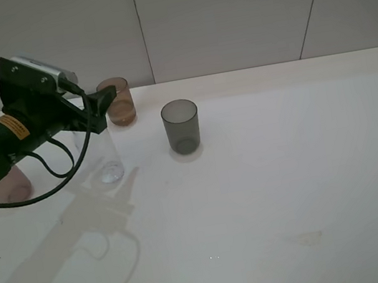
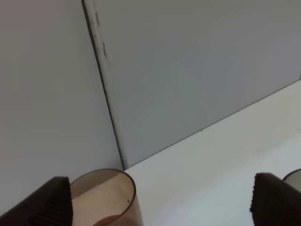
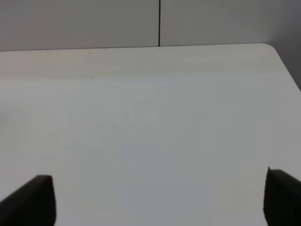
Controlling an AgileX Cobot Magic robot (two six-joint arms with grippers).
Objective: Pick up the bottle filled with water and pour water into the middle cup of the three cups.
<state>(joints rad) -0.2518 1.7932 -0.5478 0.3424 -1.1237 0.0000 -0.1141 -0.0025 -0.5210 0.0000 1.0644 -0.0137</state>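
Note:
The clear bottle (image 1: 109,160) stands on the white table (image 1: 267,172), its neck hidden behind my left gripper (image 1: 103,111), which hovers just over it. That gripper is open (image 2: 164,209), with nothing between the wide-set fingers. The amber middle cup (image 1: 119,102) (image 2: 107,197) sits just beyond the fingertips near the back wall. The smoky grey cup (image 1: 181,127) is to its right; only its rim (image 2: 294,176) shows in the left wrist view. The pinkish cup (image 1: 12,184) is partly covered by the left arm. My right gripper (image 3: 157,202) is open over bare table and out of the exterior high view.
A white panelled wall (image 1: 225,12) runs along the table's far edge. A black cable (image 1: 64,178) loops down from the left arm next to the bottle. A faint stain (image 1: 305,239) marks the table at the front right.

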